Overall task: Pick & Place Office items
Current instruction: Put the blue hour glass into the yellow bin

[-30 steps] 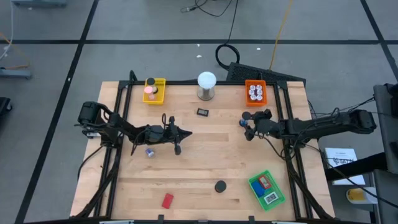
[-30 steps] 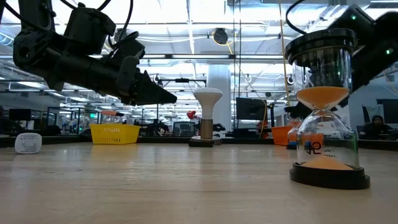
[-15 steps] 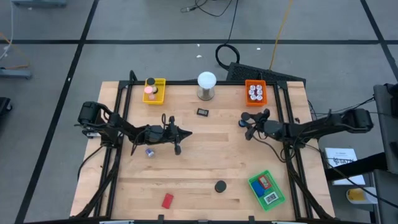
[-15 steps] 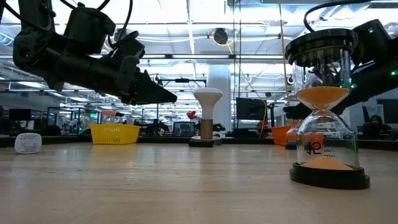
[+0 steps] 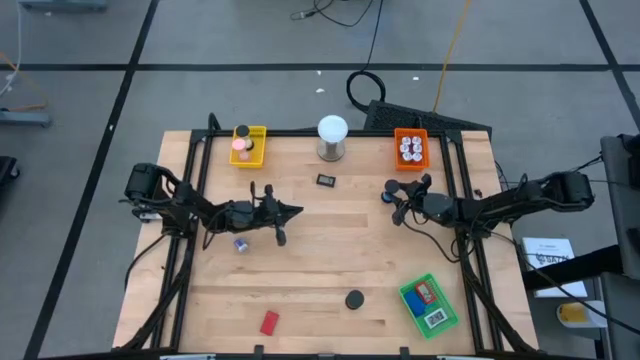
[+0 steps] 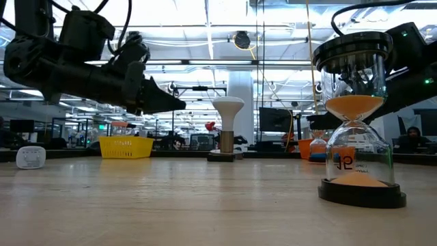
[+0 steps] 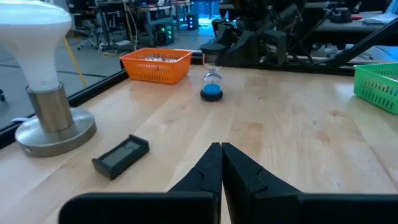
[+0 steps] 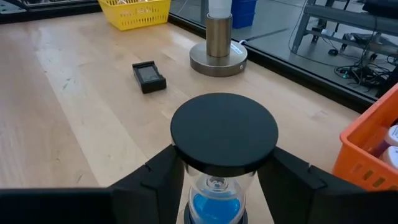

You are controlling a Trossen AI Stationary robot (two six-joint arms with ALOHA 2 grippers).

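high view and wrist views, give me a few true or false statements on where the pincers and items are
1. The right pincer has its fingers either side of the blue-sand hourglass with a black cap. True.
2. The left pincer is open wide. False: its fingers are shut, holding nothing.
3. The red flat block lies in the green mesh tray. False: it lies on the bare wooden table.
4. The small black rectangular device lies near the white bulb on a metal base. True.
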